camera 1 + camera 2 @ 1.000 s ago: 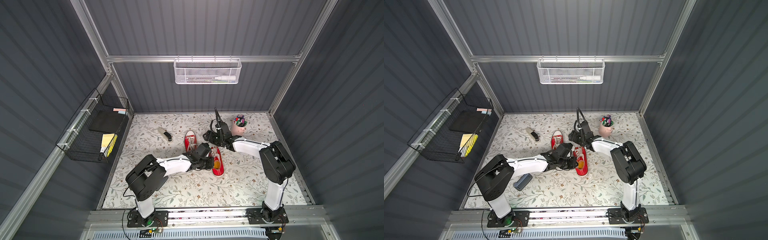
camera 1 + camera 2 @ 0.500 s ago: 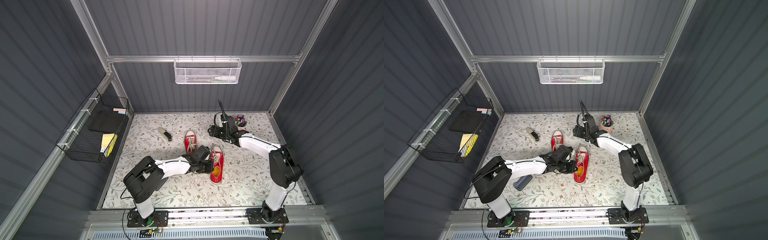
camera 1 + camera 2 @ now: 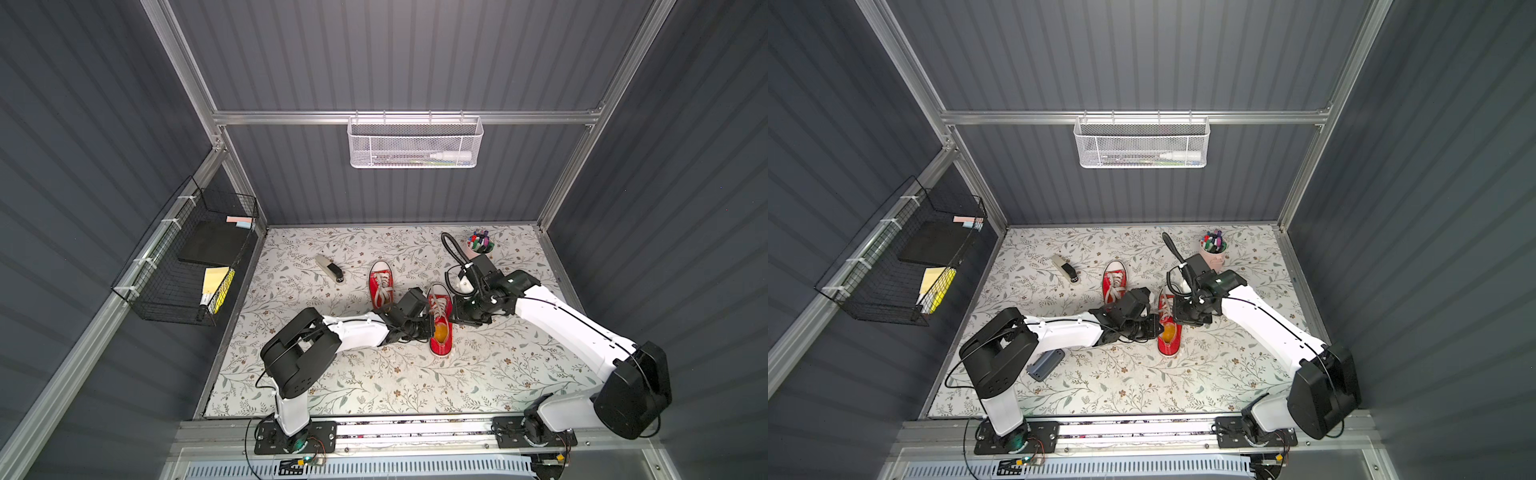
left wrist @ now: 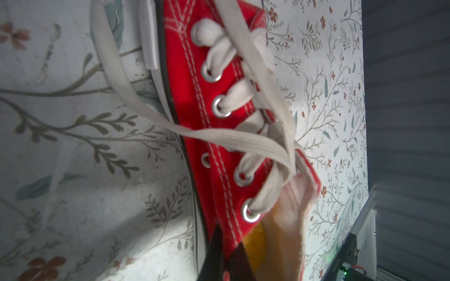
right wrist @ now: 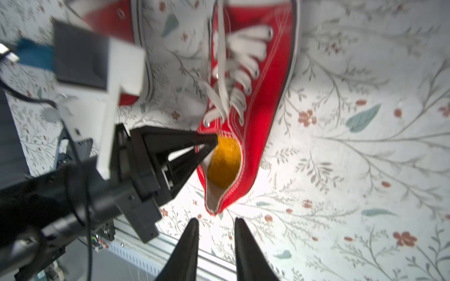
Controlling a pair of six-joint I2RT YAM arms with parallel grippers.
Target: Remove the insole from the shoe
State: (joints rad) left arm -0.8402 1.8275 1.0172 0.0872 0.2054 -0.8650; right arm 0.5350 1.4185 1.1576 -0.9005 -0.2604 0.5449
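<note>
Between my left gripper (image 5: 210, 145) tips: shoe (image 5: 258, 102) collar, pinched tight. Just past them, inside: insole (image 5: 225, 161). Above the heel, right gripper (image 5: 216, 220) hangs parted, empty. I'd dip one tip under the insole's heel edge, pinch, peel slowly while left anchors.

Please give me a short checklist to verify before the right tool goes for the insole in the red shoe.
1. Hold: left tool shut on the shoe collar: ok.
2. Target: orange insole visible in the opening: ok.
3. Free side: right tool empty, jaws apart: ok.
4. Aim: right tool over the opening: roughly ok; it hangs above the shoe.
5. Space: other shoe apart from the held one: ok.
6. Whether the insole is loose or glued: cannot tell.
</note>
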